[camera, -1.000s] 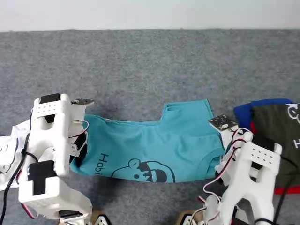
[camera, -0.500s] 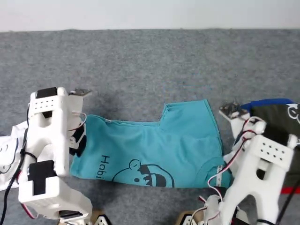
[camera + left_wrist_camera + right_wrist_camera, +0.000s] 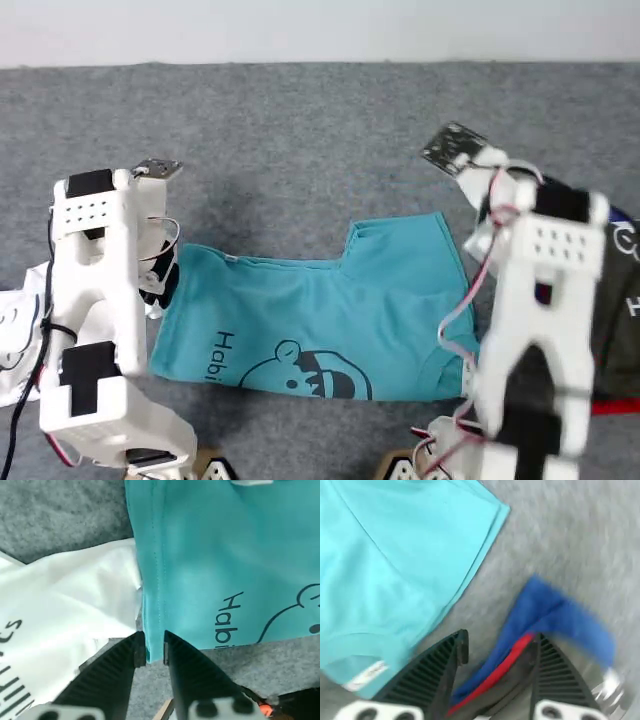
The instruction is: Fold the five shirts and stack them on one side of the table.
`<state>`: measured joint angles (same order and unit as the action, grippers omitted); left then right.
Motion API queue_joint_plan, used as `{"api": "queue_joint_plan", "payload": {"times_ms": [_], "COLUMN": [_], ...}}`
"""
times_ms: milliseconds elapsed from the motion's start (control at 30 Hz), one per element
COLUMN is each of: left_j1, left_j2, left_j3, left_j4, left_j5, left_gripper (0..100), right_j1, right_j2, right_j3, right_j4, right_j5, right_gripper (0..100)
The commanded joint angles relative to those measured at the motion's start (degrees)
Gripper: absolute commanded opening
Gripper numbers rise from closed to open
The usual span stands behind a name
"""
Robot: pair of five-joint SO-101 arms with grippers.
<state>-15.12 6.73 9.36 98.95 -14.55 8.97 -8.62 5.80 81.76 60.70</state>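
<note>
A teal shirt (image 3: 320, 320) with a dark cartoon print lies partly folded in the middle of the grey table. My left gripper (image 3: 154, 652) is nearly shut just above its hem at the left end (image 3: 160, 290), where the teal cloth (image 3: 215, 555) overlaps a white shirt (image 3: 60, 620). My right gripper (image 3: 500, 652) is open and holds nothing. It hangs over the blue shirt (image 3: 550, 615) and a red edge (image 3: 505, 667) of the pile on the right, just off the teal shirt's sleeve corner (image 3: 395, 565). The right arm (image 3: 540, 260) stands raised over that pile.
A dark shirt (image 3: 620, 290) lies on top of the right-hand pile at the table's edge. The white shirt (image 3: 15, 330) lies at the far left. Bare grey table (image 3: 300, 140) stretches behind the teal shirt up to the white wall.
My right gripper let go of the teal shirt's right edge, rose and swung back toward the right-hand pile. The left arm shifted slightly forward, and the shirt lies flatter.
</note>
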Motion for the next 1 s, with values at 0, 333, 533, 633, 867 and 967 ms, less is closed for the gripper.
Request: {"api": "queue_joint_plan", "payload": {"times_ms": [0,333,533,633,867,967], "left_j1": [-0.2,4.7,6.1,6.2,6.2,6.1], "left_j2": [-0.6,-0.5,-0.5,-0.5,-0.5,-0.5], "left_j3": [-1.6,-1.6,-1.5,-1.1,2.1,2.1], "left_j4": [0.5,0.5,0.4,0.3,-1.3,-1.1], "left_j5": [0.7,0.8,0.8,0.8,0.7,0.7], "left_gripper": [7,7,7,7,7,7], "right_j1": [-0.5,-0.5,-1.9,-3.2,-6.3,-7.3], "right_j2": [12.0,37.1,39.5,40.4,42.6,43.3], "right_j3": [-11.6,-32.7,-34.1,-34.1,-34.1,-34.1], "right_j4": [-0.7,-0.1,-0.7,-2.3,-7.9,-8.1], "right_j5": [10.3,14.0,14.2,13.5,9.0,9.1], "right_gripper": [11.5,15.1,15.3,15.4,19.1,20.3]}}
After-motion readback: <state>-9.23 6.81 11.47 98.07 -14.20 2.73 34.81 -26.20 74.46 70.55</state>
